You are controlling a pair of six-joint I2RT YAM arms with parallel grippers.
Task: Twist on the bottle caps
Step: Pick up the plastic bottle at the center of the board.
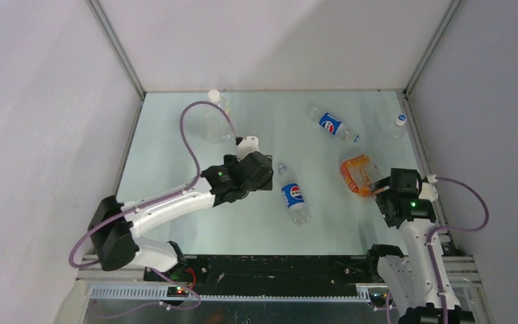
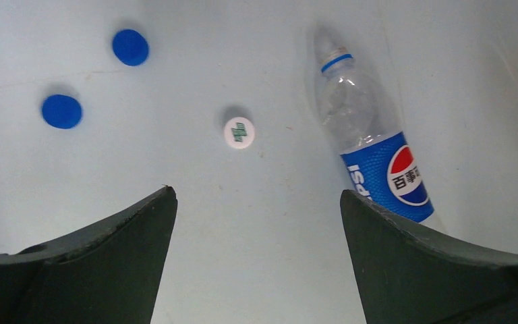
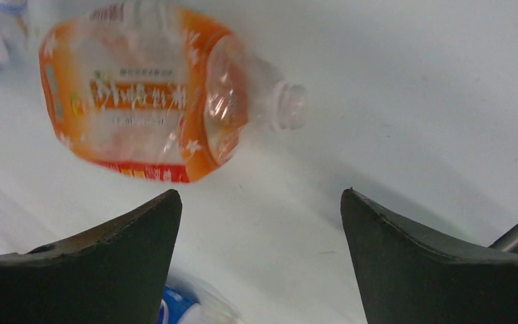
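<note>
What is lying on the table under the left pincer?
Below the open left pincer lie a white cap with a green cross, a blue cap, a second blue cap and a Pepsi bottle to one side. From above, the arm covers the caps.

Blue cap [image 2: 130, 47] and second blue cap [image 2: 61, 111] are seen in plain blue. White cap [image 2: 239, 132] is marked with a green cross. Clear bottle [image 2: 378, 169] is wrapped in a blue label with a red-white-blue roundel. Orange bottle [image 3: 141, 94] is printed with white lettering and a red band. Table [image 2: 256, 236] is seen as pale grey-blue.
</note>
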